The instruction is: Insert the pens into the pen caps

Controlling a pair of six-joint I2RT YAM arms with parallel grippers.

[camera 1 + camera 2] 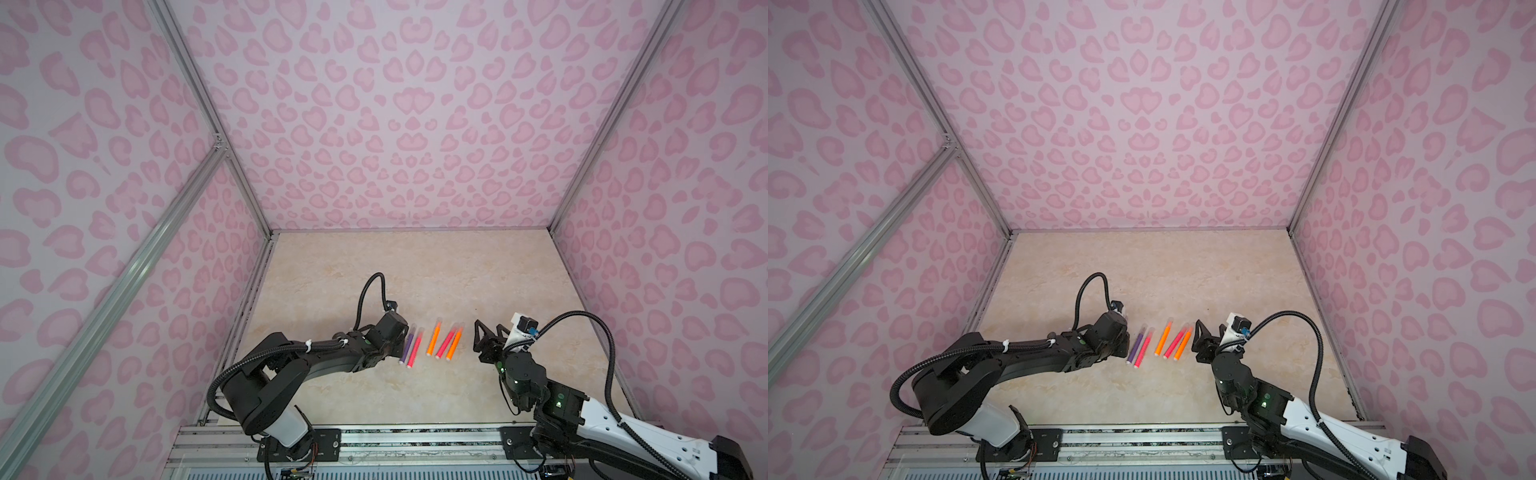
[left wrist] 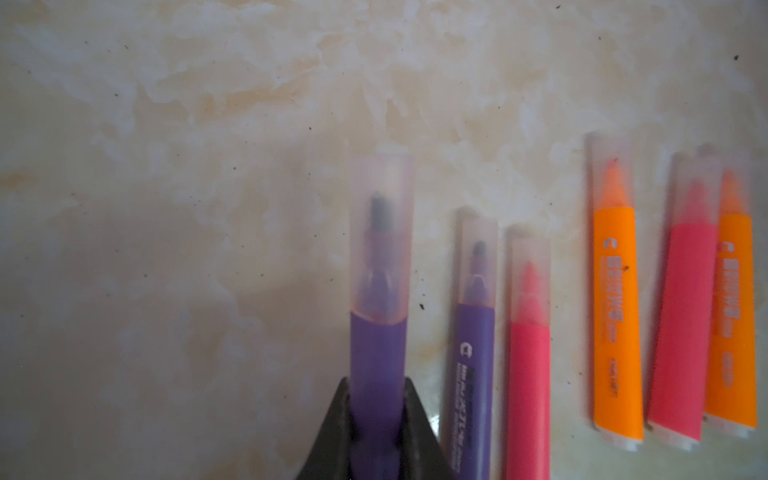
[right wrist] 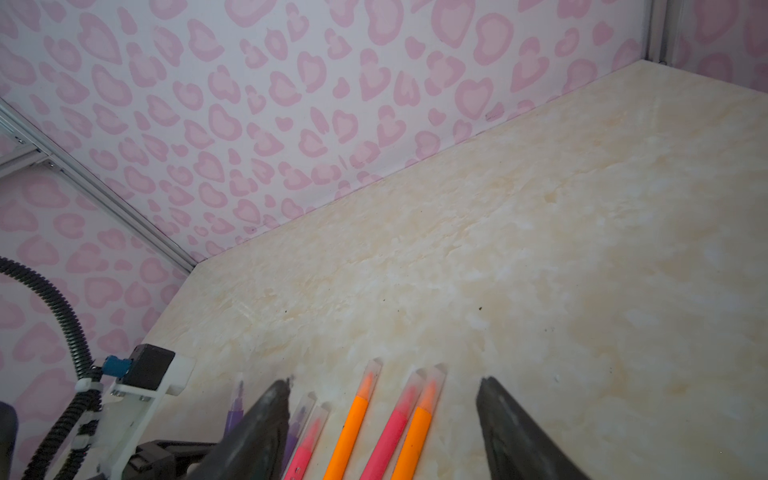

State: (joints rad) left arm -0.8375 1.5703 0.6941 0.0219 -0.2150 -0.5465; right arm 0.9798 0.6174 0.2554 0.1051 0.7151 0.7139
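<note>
A beige marbled table (image 1: 415,270), enclosed by walls (image 1: 415,124) printed with pink hearts, carries a row of felt-tip pens lying side by side, capped tips pointing far and whitish butt ends near. At the left end of the row, the left gripper (image 2: 376,399) has its jaws clamped on the barrel of the held purple pen (image 2: 376,353), whose tip sits inside a clear cap (image 2: 382,232). This pen looks closer to the wrist camera than the others; whether it touches the table cannot be told. Just to its right lie the lying purple pen (image 2: 473,365) and the left pink pen (image 2: 528,374), close together. After a small gap come the left orange pen (image 2: 617,311), then the right pink pen (image 2: 681,332) and the right orange pen (image 2: 733,332), these last two pressed against each other. Each wears one of the clear caps (image 2: 611,174) over its tip. In a top view, the right gripper (image 1: 488,326) sits just right of the row, apart from the pens, with its jaws spread wide and nothing between them.
</note>
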